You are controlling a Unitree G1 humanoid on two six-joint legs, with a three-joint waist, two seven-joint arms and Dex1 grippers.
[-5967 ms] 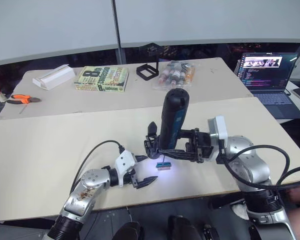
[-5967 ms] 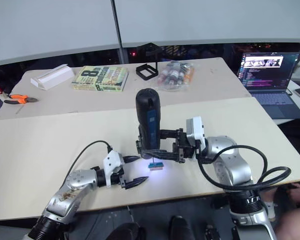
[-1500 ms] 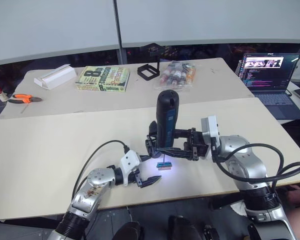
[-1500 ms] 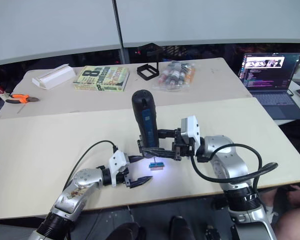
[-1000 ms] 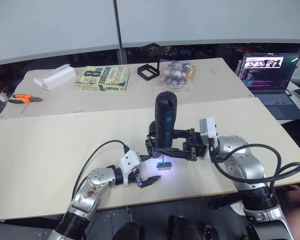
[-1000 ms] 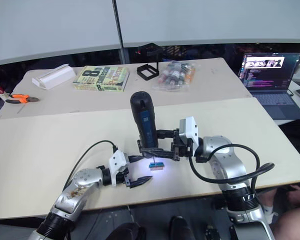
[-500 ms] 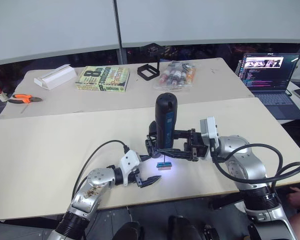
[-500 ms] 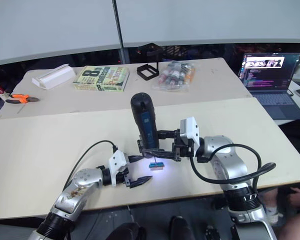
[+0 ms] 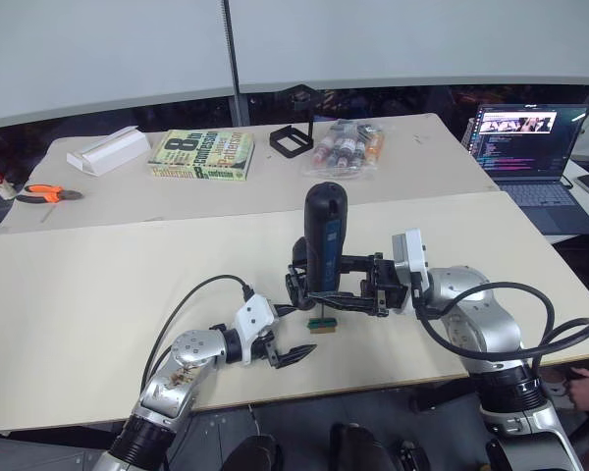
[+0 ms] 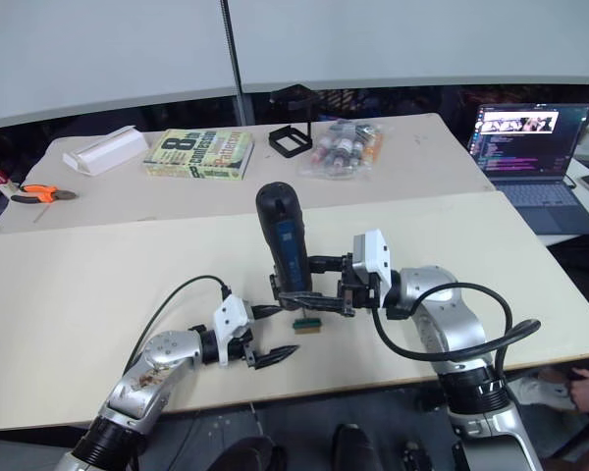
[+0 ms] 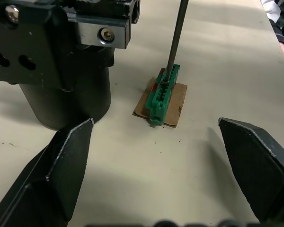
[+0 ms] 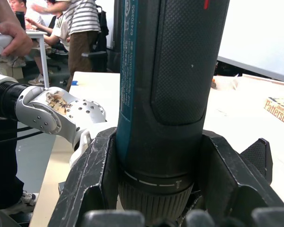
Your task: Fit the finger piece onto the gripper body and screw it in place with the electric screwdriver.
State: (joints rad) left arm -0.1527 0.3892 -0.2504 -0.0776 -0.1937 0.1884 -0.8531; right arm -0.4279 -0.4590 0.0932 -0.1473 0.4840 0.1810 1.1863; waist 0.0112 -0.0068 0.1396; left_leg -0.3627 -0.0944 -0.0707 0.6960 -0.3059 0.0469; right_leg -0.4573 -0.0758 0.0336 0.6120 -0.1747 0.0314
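The electric screwdriver [image 9: 324, 235] stands upright near the table's front middle, and my right gripper [image 9: 312, 290] is shut around its lower barrel [image 12: 165, 118]. Its thin bit [image 11: 177, 38] points down onto a small green-and-tan block [image 11: 163, 94] lying on the table [image 9: 98, 285]. My left gripper [image 9: 294, 332] rests low on the table just left of and nearer than the block, open, with one finger [image 11: 61, 170] on each side and nothing between them. The finger piece and the gripper body can't be made out.
At the back stand a book [image 9: 201, 154], a white box [image 9: 106, 149], a black square frame [image 9: 291, 140] and a bag of small bottles [image 9: 346, 147]. Orange pliers [image 9: 39, 193] lie far left. A laptop [image 9: 525, 142] sits at the right. People [image 12: 83, 28] stand beyond the table.
The bright glow on the block under the screwdriver's nose has gone out. The arms and the screwdriver stay where they were.
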